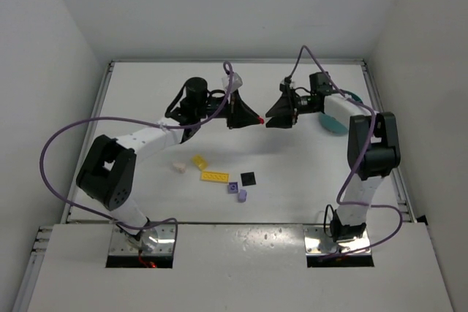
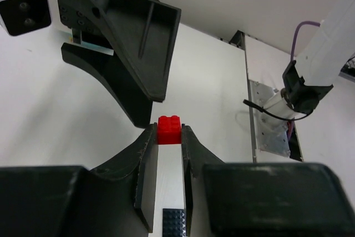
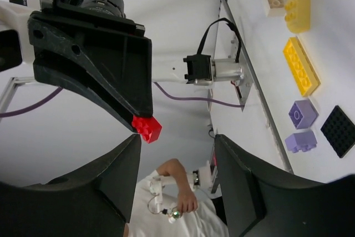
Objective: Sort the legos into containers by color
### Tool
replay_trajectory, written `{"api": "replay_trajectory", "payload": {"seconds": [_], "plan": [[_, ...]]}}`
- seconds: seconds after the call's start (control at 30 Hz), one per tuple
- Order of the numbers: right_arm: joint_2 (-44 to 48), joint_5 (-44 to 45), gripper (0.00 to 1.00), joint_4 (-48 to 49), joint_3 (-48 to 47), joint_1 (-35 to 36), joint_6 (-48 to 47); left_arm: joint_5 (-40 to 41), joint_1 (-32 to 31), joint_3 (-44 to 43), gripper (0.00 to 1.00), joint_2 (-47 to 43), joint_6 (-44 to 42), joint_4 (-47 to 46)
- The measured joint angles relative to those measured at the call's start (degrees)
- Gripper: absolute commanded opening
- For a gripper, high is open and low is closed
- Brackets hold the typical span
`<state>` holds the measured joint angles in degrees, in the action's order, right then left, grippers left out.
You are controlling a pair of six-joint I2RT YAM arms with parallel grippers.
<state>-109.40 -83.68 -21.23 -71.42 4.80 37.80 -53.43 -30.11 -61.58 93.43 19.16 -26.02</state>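
Observation:
My left gripper (image 1: 256, 118) hangs above the table, shut on a red lego (image 2: 169, 130) pinched at its fingertips. My right gripper (image 1: 273, 118) faces it tip to tip, open, and the red lego (image 3: 147, 128) sits just in front of its left finger, outside the jaws. On the table below lie a cream brick (image 1: 178, 168), a yellow brick (image 1: 199, 161), a yellow plate (image 1: 214, 177), two lavender bricks (image 1: 232, 188) (image 1: 241, 195) and a black plate (image 1: 248, 177). The teal container (image 1: 336, 127) is mostly hidden behind the right arm.
White walls close the table in at the back and both sides. Purple cables loop from both arms. In the right wrist view a person's arm shows beyond the table edge.

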Motion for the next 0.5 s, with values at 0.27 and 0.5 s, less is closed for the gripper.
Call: {"api": "replay_trajectory", "payload": {"seconds": [0.27,0.5], "plan": [[0.0,-0.4,0.49,-0.1,-1.4,2.7,0.6,2.0,-1.2,-0.8,0.00,0.7,-1.5,0.0],[0.0,-0.9,0.30,-0.2,-1.9,3.2,1.4,2.4,-1.4,-0.8,0.00,1.0,-3.5,1.8]]}}
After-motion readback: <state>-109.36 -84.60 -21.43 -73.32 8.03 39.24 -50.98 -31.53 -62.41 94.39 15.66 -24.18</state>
